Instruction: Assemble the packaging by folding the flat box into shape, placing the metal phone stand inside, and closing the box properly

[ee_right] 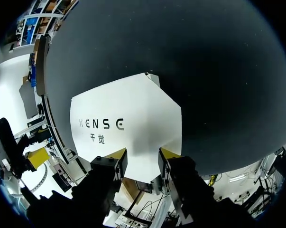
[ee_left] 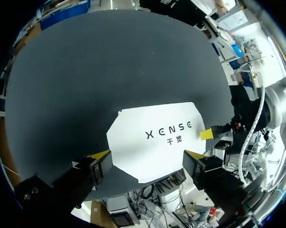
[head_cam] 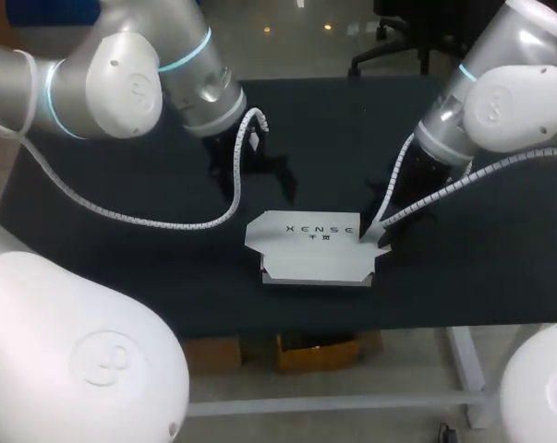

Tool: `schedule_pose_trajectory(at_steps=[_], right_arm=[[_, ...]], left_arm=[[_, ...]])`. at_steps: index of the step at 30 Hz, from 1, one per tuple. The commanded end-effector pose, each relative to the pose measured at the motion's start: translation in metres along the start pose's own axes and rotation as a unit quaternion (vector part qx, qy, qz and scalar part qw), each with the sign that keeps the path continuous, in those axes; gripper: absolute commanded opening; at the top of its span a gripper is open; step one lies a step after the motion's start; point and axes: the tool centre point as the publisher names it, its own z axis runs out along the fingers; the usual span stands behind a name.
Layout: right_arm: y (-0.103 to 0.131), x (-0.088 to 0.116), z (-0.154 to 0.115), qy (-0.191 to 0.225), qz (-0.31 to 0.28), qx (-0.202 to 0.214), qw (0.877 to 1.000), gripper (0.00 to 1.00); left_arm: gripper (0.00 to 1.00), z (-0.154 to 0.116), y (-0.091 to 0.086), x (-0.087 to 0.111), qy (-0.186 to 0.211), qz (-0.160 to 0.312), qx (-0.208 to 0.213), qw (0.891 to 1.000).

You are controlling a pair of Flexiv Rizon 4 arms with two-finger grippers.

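Observation:
The white box (head_cam: 315,251) lies folded near the table's front edge, its printed lid (ee_left: 154,142) flat on top. My right gripper (head_cam: 373,235) is down at the box's right end. Its fingers (ee_right: 115,159) stand partly apart over the lid's (ee_right: 128,118) edge, part shut, and may be holding it. One of its yellow tips (ee_left: 207,134) touches the lid's edge. My left gripper (head_cam: 260,180) hangs wide open (ee_left: 147,164) above the table behind the box, touching nothing. The metal phone stand is not in sight.
The black tabletop (head_cam: 121,240) stretches to the left of, right of and behind the box. The box sits close to the table's front edge (head_cam: 260,332). My left arm's white cable (head_cam: 167,221) loops low over the table's left part.

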Motion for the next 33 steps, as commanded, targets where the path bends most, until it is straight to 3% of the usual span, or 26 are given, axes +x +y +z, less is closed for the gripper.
schedule_pose_trajectory(at_steps=[1, 4, 10, 11, 12, 13, 16, 18, 21, 33], right_arm=[[-0.003, 0.0, 0.001, 0.001, 0.0, -0.004, 1.0, 0.4], [-0.003, 0.0, 0.001, 0.0, 0.0, -0.005, 1.0, 0.39], [-0.002, 0.0, 0.002, -0.002, 0.001, -0.006, 1.0, 0.38], [-0.002, 0.0, 0.002, -0.002, 0.001, -0.006, 1.0, 0.38], [-0.002, 0.0, 0.002, -0.002, 0.001, -0.006, 1.0, 0.38], [-0.002, 0.0, 0.002, -0.002, 0.001, -0.007, 1.0, 0.38], [-0.002, 0.0, 0.002, -0.002, 0.001, -0.01, 1.0, 0.38], [-0.002, 0.0, 0.002, -0.002, 0.002, -0.012, 1.0, 0.37], [-0.003, 0.001, 0.002, -0.001, 0.002, -0.018, 1.0, 0.36], [-0.004, -0.002, 0.006, 0.008, -0.006, -0.049, 0.999, 0.38]], left_arm=[[1.0, 0.01, 0.002, 0.007, -0.009, -0.039, -0.008, 0.999], [1.0, 0.017, 0.009, 0.01, 0.002, -0.078, -0.005, 0.997], [1.0, 0.024, 0.019, 0.011, 0.015, -0.108, 0.014, 0.994], [0.75, 0.024, 0.02, 0.011, 0.016, -0.109, 0.013, 0.994], [0.56, 0.025, 0.02, 0.011, 0.015, -0.111, 0.014, 0.994], [0.53, 0.026, 0.021, 0.012, 0.013, -0.111, 0.016, 0.994], [0.59, 0.029, 0.022, 0.011, 0.005, -0.111, 0.012, 0.994], [0.58, 0.032, 0.021, 0.011, 0.003, -0.112, 0.013, 0.994], [0.45, 0.038, 0.018, 0.008, 0.001, -0.112, 0.011, 0.994], [0.47, 0.056, 0.01, 0.0, 0.006, -0.118, -0.014, 0.993]])
